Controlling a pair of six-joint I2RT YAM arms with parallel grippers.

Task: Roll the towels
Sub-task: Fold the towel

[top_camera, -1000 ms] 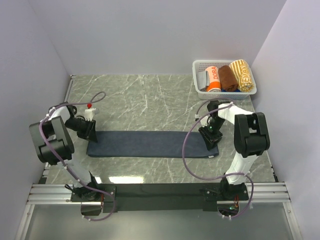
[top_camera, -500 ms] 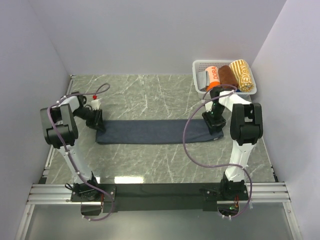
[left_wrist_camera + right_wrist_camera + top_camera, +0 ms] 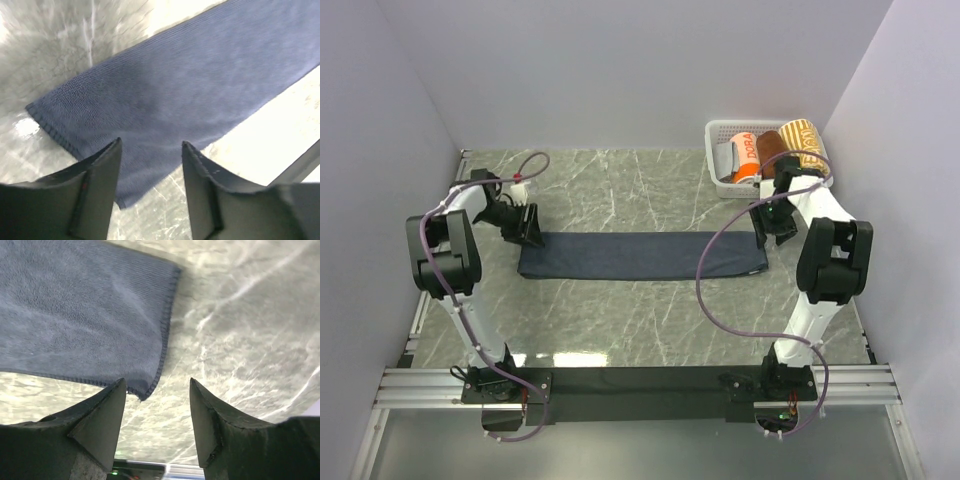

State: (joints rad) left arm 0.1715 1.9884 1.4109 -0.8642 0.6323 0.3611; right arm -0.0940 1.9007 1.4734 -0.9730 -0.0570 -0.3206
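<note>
The dark navy towel (image 3: pixel 640 255) lies flat as a long folded strip across the middle of the marble table. My left gripper (image 3: pixel 530 226) is open just above its left end; in the left wrist view the towel (image 3: pixel 190 85) fills the frame past my open gripper (image 3: pixel 151 145), with a towel corner between the fingers. My right gripper (image 3: pixel 772 222) is open at the towel's right end; in the right wrist view the towel's hemmed corner (image 3: pixel 85 315) lies just beyond my open, empty gripper (image 3: pixel 157 382).
A white lattice basket (image 3: pixel 718 170) stands at the back right, holding an orange-and-white roll (image 3: pixel 745 157), a brown roll (image 3: pixel 775 147) and a yellow patterned roll (image 3: pixel 804 143). Walls close in left, right and behind.
The towel strip has shifted away from the arm bases toward the table's middle. Both grippers moved the same way with it, and both now stand open at its ends.
</note>
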